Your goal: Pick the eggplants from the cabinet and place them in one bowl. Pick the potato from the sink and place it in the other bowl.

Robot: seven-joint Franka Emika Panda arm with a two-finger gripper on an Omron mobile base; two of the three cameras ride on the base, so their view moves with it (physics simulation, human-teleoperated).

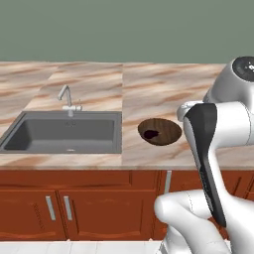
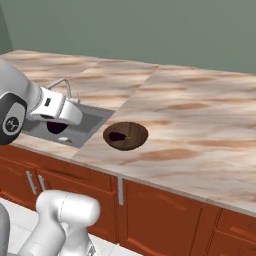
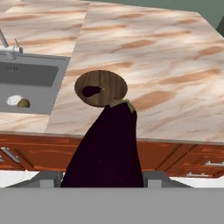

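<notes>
Our gripper (image 2: 56,126) is clamped on 1 eggplant (image 3: 107,148), its long axis running away from the hand, stem end toward the wooden bowl (image 3: 113,83) holding the other eggplant (image 3: 90,91).

A marbled counter (image 1: 149,84) tops reddish-brown base cabinets (image 1: 59,206) with silver handles.

Pincer (image 2: 56,125) closed around dark eggplant (image 2: 56,127), beside wooden bowl (image 2: 136,139) with another eggplant (image 2: 117,136)
</notes>
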